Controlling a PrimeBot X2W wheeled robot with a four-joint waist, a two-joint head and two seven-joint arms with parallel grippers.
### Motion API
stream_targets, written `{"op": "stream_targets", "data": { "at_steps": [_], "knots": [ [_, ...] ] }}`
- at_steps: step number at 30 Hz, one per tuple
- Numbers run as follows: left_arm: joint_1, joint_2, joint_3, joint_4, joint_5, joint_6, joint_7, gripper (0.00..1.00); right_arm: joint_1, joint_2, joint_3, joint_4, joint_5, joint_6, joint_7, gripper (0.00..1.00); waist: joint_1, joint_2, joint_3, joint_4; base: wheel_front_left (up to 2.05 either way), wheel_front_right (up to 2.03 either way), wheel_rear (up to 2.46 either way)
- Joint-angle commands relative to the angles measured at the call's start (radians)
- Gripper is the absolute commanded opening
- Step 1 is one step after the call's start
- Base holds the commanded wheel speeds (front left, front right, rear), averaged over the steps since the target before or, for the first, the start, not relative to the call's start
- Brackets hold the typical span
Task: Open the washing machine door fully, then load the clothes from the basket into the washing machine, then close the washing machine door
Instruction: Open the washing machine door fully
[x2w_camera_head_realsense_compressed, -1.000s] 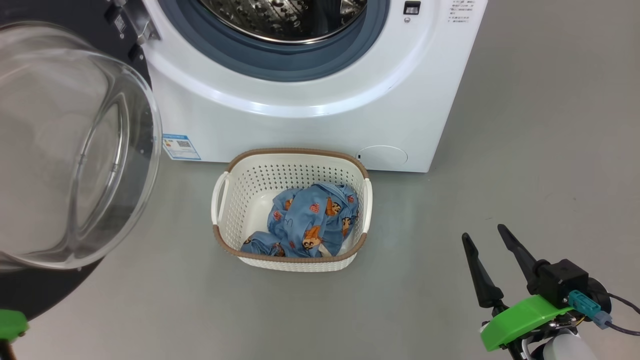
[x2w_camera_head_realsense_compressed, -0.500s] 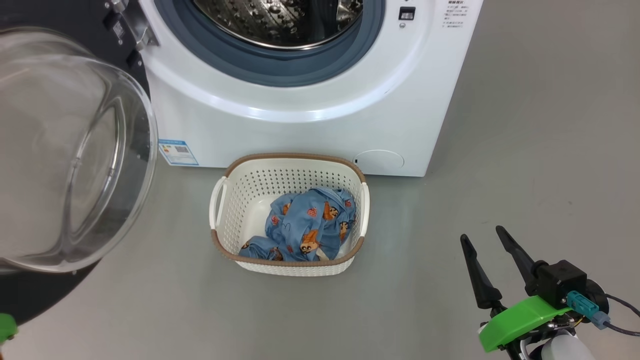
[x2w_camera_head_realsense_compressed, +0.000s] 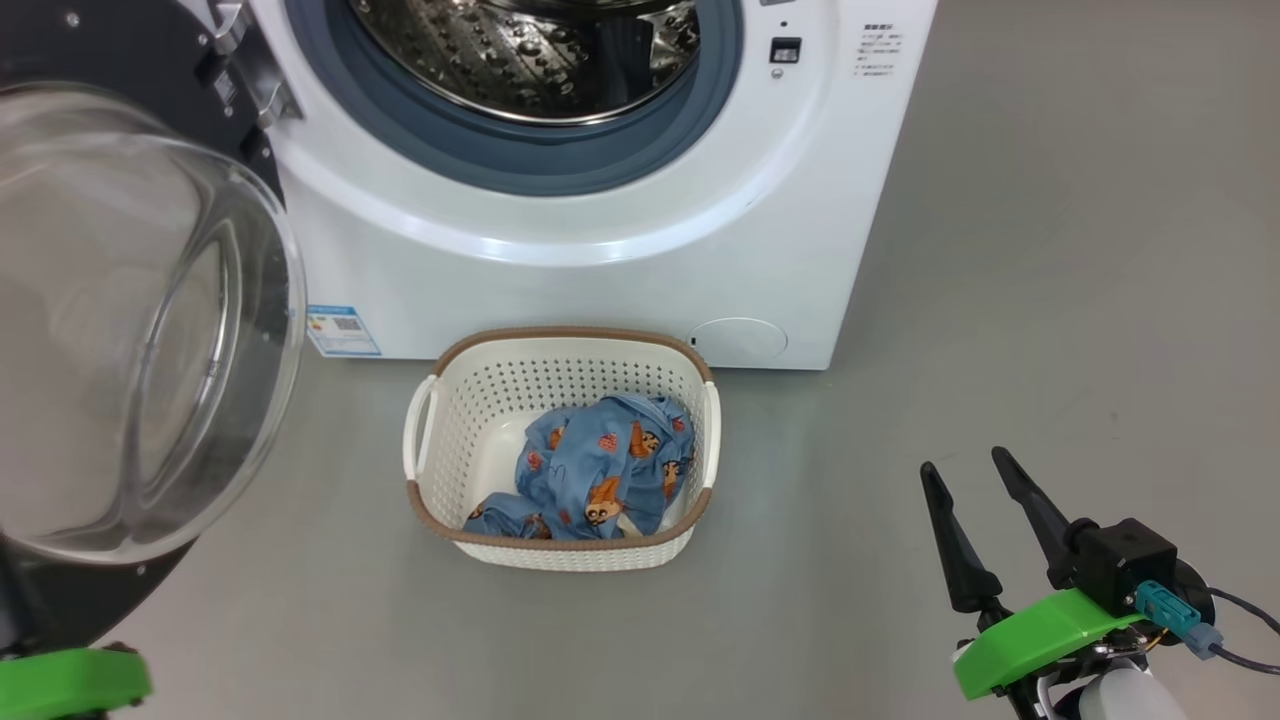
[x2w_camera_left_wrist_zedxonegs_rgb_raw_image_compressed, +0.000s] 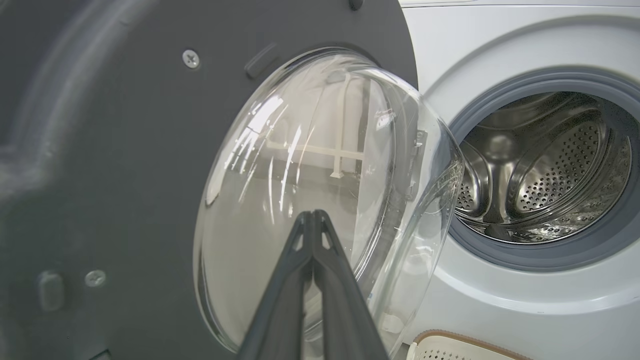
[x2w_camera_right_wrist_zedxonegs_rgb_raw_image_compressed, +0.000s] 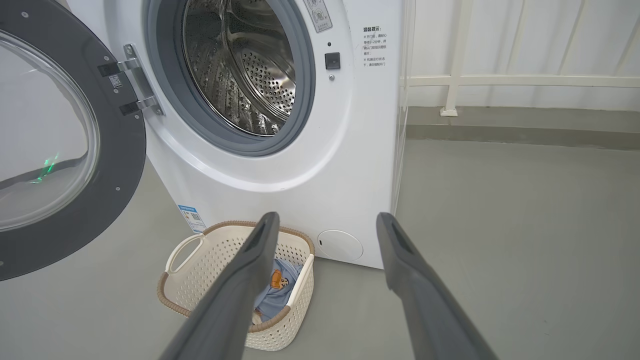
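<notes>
We found the round black-rimmed glass door (x2w_camera_head_realsense_compressed: 150, 330) open at nine o'clock; light-blue clothes (x2w_camera_head_realsense_compressed: 600, 465) lay unloaded in the cream perforated basket (x2w_camera_head_realsense_compressed: 560, 335) at six. Left pincer (x2w_camera_left_wrist_zedxonegs_rgb_raw_image_compressed: 312, 215) closed, right pincer (x2w_camera_head_realsense_compressed: 964, 462) spread; both were empty.
</notes>
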Motion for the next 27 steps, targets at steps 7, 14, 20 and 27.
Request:
{"op": "stream_targets", "data": {
  "at_steps": [7, 14, 20, 27],
  "knots": [
    [0.053, 0.022, -0.106, -0.075, -0.047, -0.004, -0.005, 1.00, -0.009, 0.010, 0.027, -0.031, 0.003, 0.006, -0.009, 1.00, 0.0000, 0.0000, -0.020, -0.040, 0.00, 0.00, 0.00],
    [0.107, 0.022, -0.219, -0.102, -0.043, -0.003, -0.005, 1.00, -0.003, 0.020, 0.027, -0.044, -0.002, 0.006, -0.009, 1.00, 0.0000, 0.0000, -0.033, -0.092, 0.00, 0.00, 0.00],
    [0.152, 0.022, -0.259, -0.121, -0.018, -0.001, -0.005, 1.00, 0.010, 0.027, 0.028, -0.054, -0.011, 0.006, -0.009, 1.00, 0.0000, 0.0000, -0.041, -0.135, 0.00, 0.00, 0.00],
    [0.186, 0.022, -0.297, -0.114, -0.003, 0.008, -0.005, 1.00, 0.027, 0.032, 0.024, -0.066, -0.032, 0.006, -0.009, 1.00, 0.0000, 0.0000, -0.056, -0.165, 0.00, 0.00, 0.00]
  ]
}}
